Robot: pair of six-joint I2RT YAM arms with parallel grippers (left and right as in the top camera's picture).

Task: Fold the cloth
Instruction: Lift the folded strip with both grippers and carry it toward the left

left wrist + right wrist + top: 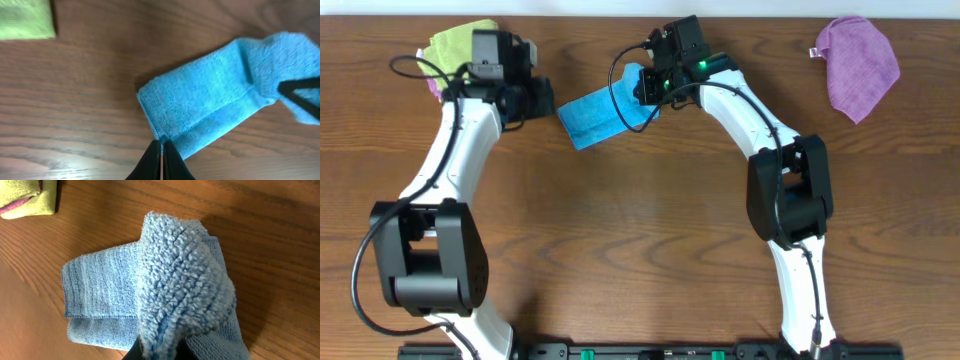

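Between lime-green cloth (450,44) & purple cloth (861,66): blue cloth (594,119), L jaws empty, R jaws clenched on it.

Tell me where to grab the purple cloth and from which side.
Probably by the pointed lower corner of the purple cloth, pinched from above. It lies crumpled on the table, and that corner, nearest the robot, sticks out clear of everything else.

1. wooden table (640,240), dark brown, grain's pretty easy to see;
2. folded lime-green cloth (455,42) up by the far left corner; in the right wrist view a pink-purple layer (15,206) peeks out of its fold;
3. purple cloth (860,62), kinda crumpled, near the far right corner, well apart from the green one;
4. black rail (650,352) along the near edge.
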